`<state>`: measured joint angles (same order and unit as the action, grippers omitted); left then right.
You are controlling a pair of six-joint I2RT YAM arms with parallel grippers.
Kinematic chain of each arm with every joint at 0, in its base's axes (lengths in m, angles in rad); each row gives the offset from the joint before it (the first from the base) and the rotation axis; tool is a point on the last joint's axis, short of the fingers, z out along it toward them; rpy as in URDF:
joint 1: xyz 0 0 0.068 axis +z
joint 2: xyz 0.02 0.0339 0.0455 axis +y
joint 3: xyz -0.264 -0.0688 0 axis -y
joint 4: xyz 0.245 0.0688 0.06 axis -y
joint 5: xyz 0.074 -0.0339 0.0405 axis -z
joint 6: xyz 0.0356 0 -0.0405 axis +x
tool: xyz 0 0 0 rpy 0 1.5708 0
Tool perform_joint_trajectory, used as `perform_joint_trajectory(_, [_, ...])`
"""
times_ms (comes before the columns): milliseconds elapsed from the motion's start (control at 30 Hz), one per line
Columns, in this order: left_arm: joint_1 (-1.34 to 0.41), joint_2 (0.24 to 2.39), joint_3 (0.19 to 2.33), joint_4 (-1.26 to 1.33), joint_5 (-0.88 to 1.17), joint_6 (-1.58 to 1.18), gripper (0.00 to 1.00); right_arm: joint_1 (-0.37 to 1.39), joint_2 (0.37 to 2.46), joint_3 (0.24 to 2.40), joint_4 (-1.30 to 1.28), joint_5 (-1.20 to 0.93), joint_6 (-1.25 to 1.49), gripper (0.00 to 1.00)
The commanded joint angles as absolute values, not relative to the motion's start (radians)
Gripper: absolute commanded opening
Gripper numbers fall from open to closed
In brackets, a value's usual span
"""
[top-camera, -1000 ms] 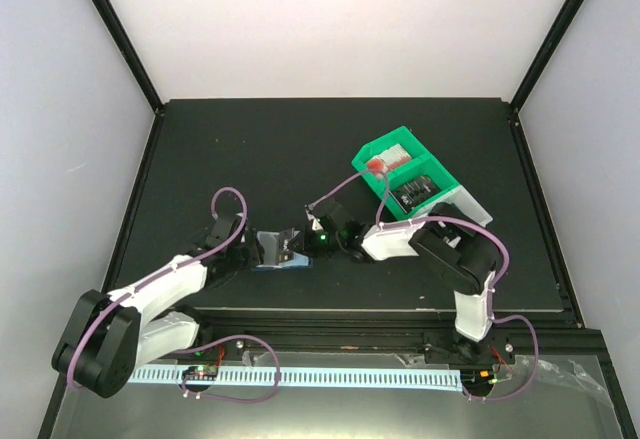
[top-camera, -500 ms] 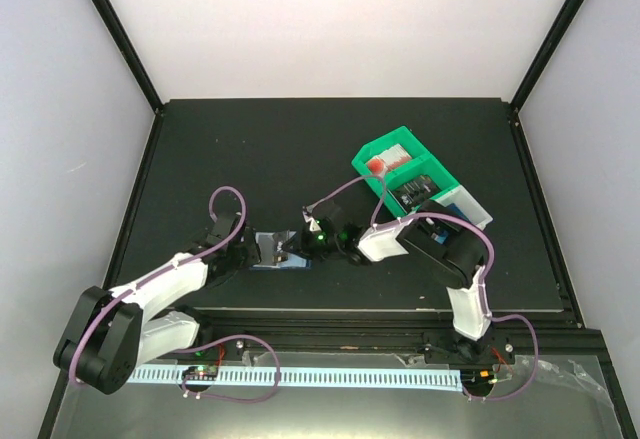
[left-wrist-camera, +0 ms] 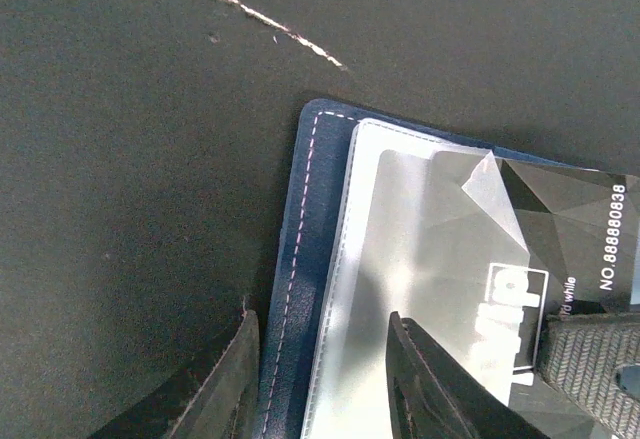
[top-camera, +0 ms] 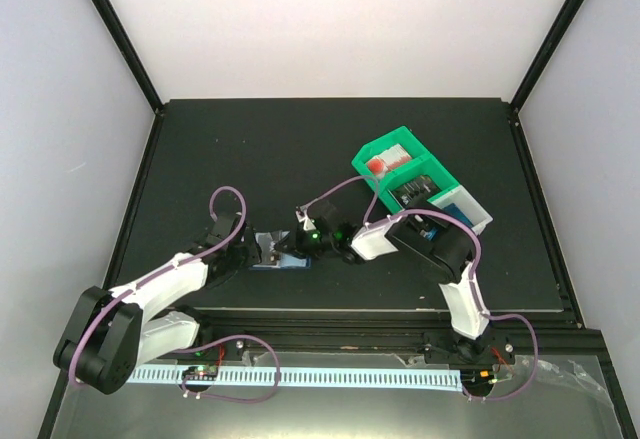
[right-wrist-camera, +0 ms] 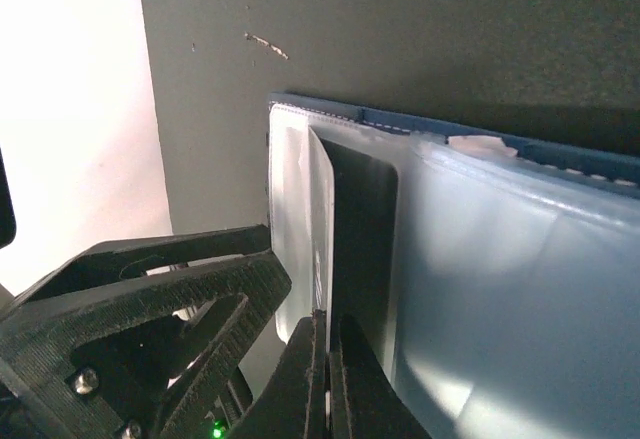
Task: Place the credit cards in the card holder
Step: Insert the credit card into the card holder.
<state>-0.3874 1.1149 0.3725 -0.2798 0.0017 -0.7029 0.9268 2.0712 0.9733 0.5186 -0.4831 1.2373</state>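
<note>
The navy card holder [top-camera: 287,259] lies open on the black table, its clear pockets up. In the left wrist view its stitched navy border [left-wrist-camera: 298,219] runs between the jaws. My left gripper [top-camera: 264,250] [left-wrist-camera: 320,317] is open, one finger on the table side and one over the clear pocket. My right gripper [top-camera: 301,244] [right-wrist-camera: 331,321] is shut on a dark credit card [right-wrist-camera: 357,229], which stands on edge at the mouth of a clear pocket [right-wrist-camera: 500,279]. The card [left-wrist-camera: 560,229] shows small pale lettering and a number and partly overlaps the pocket.
A green compartment bin [top-camera: 405,171] with a red item stands behind my right arm. A white tray with a blue item [top-camera: 463,205] adjoins it. A pale scratch [left-wrist-camera: 265,21] marks the table beyond the holder.
My right gripper has moved left with the card, up to the holder's pockets. My left gripper has stayed on the holder's left edge.
</note>
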Motion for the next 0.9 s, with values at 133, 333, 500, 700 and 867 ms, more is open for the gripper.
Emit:
perform_joint_trajectory(133, [-0.383, 1.122, 0.383, -0.321, 0.014, -0.709, 0.38, 0.941, 2.135, 1.035, 0.483, -0.48, 1.234, 0.01])
perform_joint_trajectory(333, [-0.383, 1.092, 0.38, -0.335, 0.004, -0.711, 0.38, 0.952, 2.149, 1.052, 0.486, -0.48, 1.227, 0.05])
perform_joint_trajectory(500, [-0.383, 1.06, 0.383, -0.358, -0.026, -0.716, 0.38, 0.953, 2.13, 1.053, 0.455, -0.467, 1.189, 0.07])
perform_joint_trajectory(700, [-0.383, 0.975, 0.394, -0.392, -0.082, -0.732, 0.4, 0.953, 2.096, 1.071, 0.342, -0.43, 1.107, 0.06])
perform_joint_trajectory(867, [-0.382, 0.967, 0.416, -0.397, -0.15, -0.745, 0.37, 0.953, 2.097, 1.075, 0.309, -0.44, 1.099, 0.01])
